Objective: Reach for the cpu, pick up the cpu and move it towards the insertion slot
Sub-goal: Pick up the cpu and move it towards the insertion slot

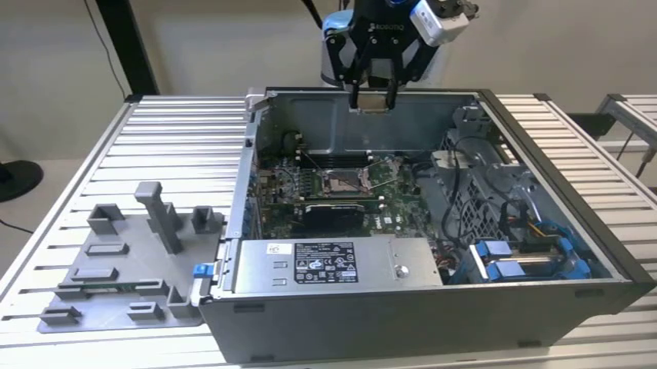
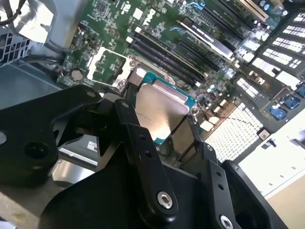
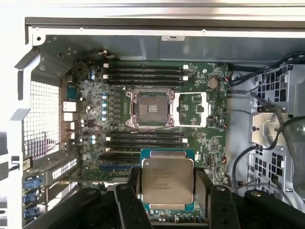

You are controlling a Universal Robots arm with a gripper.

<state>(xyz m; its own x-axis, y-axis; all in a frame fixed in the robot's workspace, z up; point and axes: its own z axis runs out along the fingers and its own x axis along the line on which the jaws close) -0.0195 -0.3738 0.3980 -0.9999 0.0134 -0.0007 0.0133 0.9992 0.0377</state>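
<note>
My gripper (image 1: 371, 101) hangs above the open computer case (image 1: 575, 223), near its back wall, shut on the cpu (image 1: 373, 104). In both wrist views the cpu (image 3: 167, 180) (image 2: 158, 110) shows as a flat pale silver square with a green edge, clamped by its sides between the black fingers (image 3: 135, 188). The insertion slot (image 1: 344, 181) lies below on the green board, a metal-framed square socket with a dark centre. In the first wrist view the insertion slot (image 3: 150, 109) has its load plate swung open beside it, and the cpu is some way off from it.
Memory slots (image 3: 145, 74) flank the socket. A power supply (image 1: 328, 265) sits at the case front, with cables and blue drive brackets (image 1: 518, 257) on the exterior view's right. A grey fixture plate with blocks (image 1: 123, 261) lies on the slatted table at the exterior view's left.
</note>
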